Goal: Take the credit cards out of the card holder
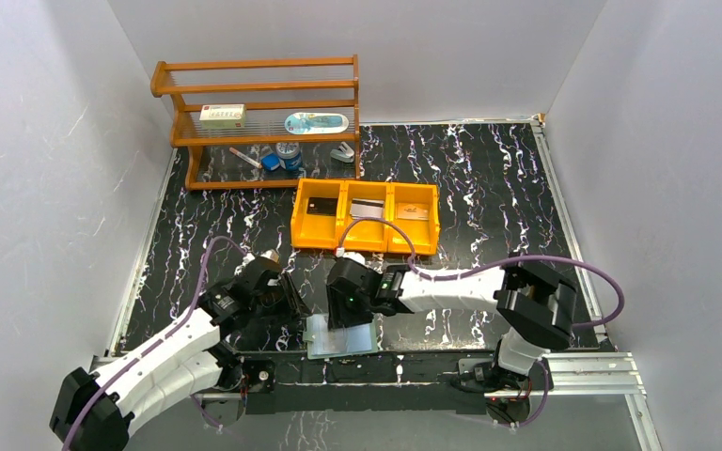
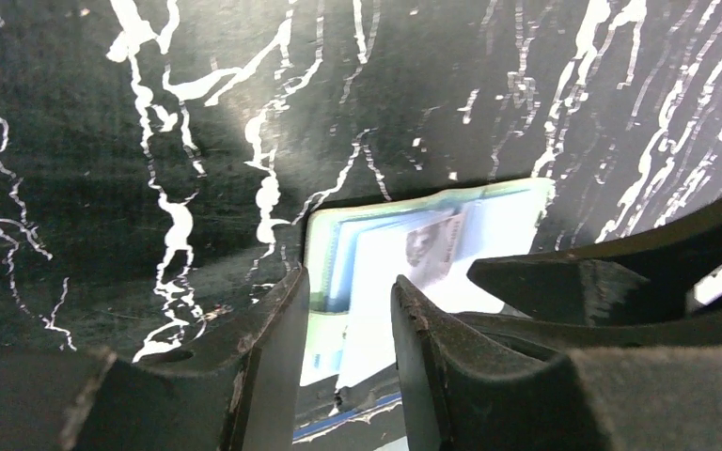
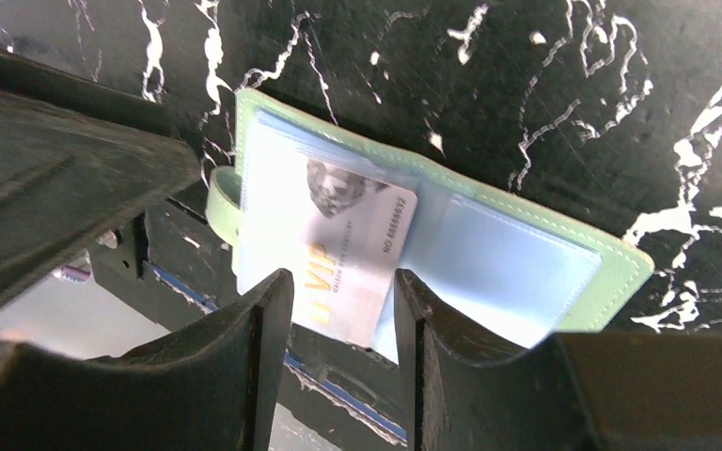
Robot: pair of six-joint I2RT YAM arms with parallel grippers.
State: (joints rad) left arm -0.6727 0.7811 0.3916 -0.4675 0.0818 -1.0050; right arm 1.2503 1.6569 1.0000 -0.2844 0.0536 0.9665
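The green card holder (image 1: 343,336) lies open at the table's near edge. In the right wrist view it (image 3: 611,272) shows pale glossy pockets, and a pale silver card (image 3: 357,249) with gold "VIP" print sticks out of the left pocket. My right gripper (image 3: 343,305) is open just above that card's protruding end. My left gripper (image 2: 343,315) is open over the holder's (image 2: 498,211) left edge, holding nothing. A black card (image 1: 322,205), a silver-grey card (image 1: 367,209) and a tan card (image 1: 414,212) each lie in a compartment of the orange tray (image 1: 365,241).
A wooden rack (image 1: 263,117) at the back left holds a white box (image 1: 223,115), a blue oval item (image 1: 316,123) and small objects. White walls stand on three sides. The metal rail (image 1: 432,362) runs along the near edge beside the holder.
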